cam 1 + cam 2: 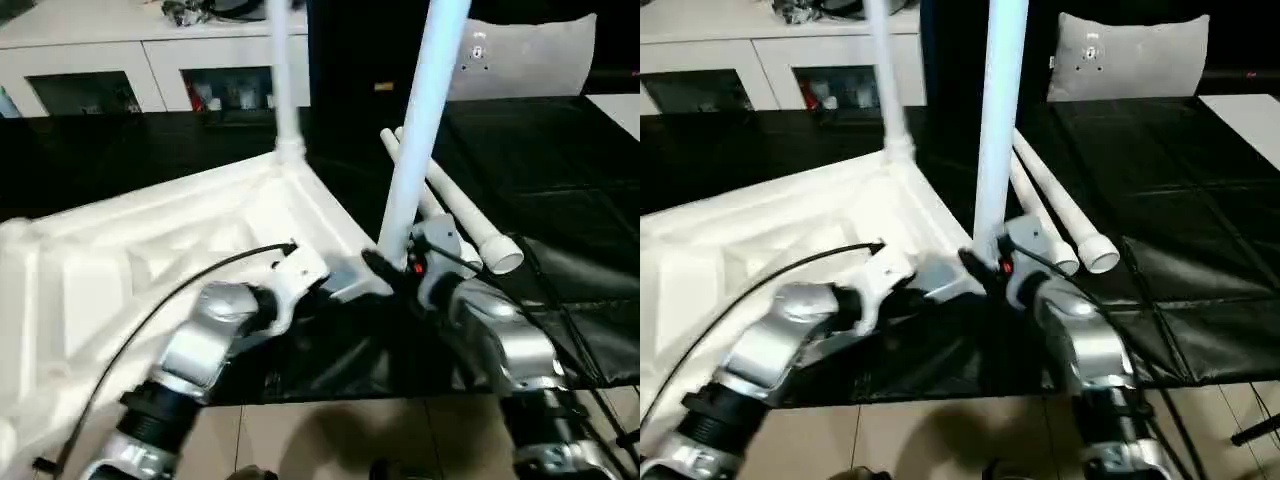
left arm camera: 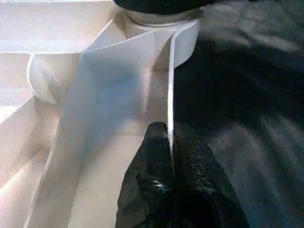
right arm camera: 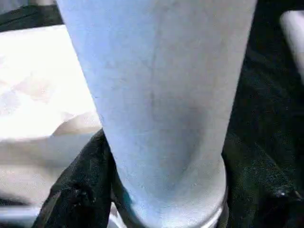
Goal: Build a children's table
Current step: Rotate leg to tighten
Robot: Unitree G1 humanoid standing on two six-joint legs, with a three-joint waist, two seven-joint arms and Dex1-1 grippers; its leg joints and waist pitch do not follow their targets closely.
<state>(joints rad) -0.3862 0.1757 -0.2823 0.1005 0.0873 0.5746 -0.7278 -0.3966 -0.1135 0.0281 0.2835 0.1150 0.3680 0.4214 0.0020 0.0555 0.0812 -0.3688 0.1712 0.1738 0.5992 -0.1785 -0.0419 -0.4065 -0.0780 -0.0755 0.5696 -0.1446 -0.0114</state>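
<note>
Now the table top [image 1: 120, 270] is lying upside down on the black worktop [image 1: 560, 170], with one leg [image 1: 283, 80] already standing in its far corner. The right gripper [image 1: 392, 268] is squeezing its fingers around a second leg [image 1: 420, 120], standing it up at the near corner. The left gripper [image 2: 171, 156] is pinching the top's thin edge between nearly shut fingers. Two spare legs [image 1: 455, 205] are lying just beside. Next, I think, the leg needs pushing straight down into its corner hole.

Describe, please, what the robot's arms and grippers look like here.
Both forearms are rounded silver metal over black ribbed joints. A thin black cable loops along the left forearm. Each wrist has a white housing; the right gripper shows a small red light. The fingers are black.
</note>
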